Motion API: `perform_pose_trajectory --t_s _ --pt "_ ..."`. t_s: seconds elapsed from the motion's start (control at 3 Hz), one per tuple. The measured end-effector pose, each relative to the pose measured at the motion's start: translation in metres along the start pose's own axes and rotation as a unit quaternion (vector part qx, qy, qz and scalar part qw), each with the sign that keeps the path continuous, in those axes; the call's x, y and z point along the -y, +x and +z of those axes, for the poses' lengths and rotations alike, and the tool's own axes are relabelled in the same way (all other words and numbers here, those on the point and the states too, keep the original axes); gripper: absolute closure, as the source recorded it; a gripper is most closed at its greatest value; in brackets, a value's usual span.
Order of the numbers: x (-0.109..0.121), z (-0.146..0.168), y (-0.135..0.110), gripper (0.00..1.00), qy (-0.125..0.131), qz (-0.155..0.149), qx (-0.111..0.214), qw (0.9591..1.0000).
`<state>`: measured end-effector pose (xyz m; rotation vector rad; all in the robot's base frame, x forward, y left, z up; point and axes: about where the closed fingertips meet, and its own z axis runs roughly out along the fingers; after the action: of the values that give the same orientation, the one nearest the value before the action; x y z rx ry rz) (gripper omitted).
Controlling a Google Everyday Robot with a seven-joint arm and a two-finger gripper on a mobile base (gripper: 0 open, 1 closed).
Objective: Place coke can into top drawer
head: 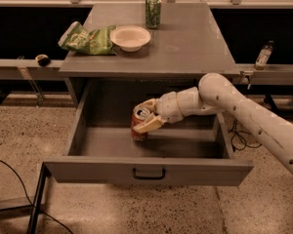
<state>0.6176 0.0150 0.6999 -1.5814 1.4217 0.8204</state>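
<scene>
The top drawer (146, 170) is pulled wide open, its flat grey front with a dark handle facing me. The red-orange coke can (138, 128) stands upright inside it, left of centre, near or on the drawer floor. My gripper (145, 116) reaches in from the right on the white arm. Its pale fingers (147, 125) are closed around the can's upper part, one in front and one behind the silver top.
On the cabinet top stand a green can (153, 11), a white bowl (130, 37) and a green chip bag (86, 38). A small bottle (263, 55) stands on the ledge to the right. A cable runs over the speckled floor at the left.
</scene>
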Motion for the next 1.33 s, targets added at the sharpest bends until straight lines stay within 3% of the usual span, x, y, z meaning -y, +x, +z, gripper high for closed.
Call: perform_pose_trajectory --t_s 0.33,0.67,1.33 --pt "-0.0048 0.0066 0.0055 0.84 -0.015 0.003 -0.01 0.9998" --pt "-0.0072 0.0106 0.0101 0.61 -0.018 0.019 -0.012 0.9996" --pt "-0.0074 0.0108 0.0103 0.15 -0.018 0.02 -0.012 0.9996"
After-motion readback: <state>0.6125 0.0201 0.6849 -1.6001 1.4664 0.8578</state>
